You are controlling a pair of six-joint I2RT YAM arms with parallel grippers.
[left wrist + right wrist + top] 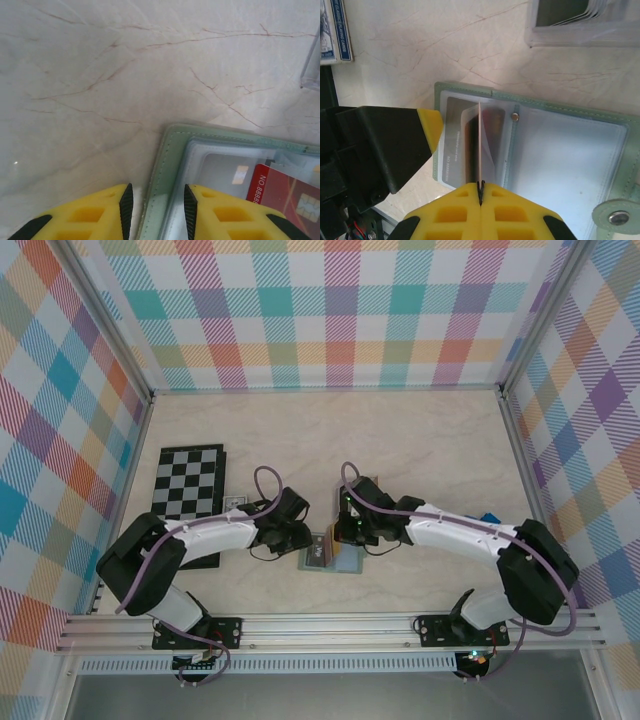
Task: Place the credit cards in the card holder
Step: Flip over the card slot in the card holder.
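Right wrist view: we see the right gripper point(481, 189) pinching a thin card point(480, 145) that stands on edge over the open card holder point(570, 150). At nine o'clock, the left gripper point(155, 205) straddles the holder's edge on the table point(100, 75).

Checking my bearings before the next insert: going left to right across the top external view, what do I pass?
Chessboard → left gripper → card holder → right gripper, jaws shut on a credit card → blue object behind the right arm.
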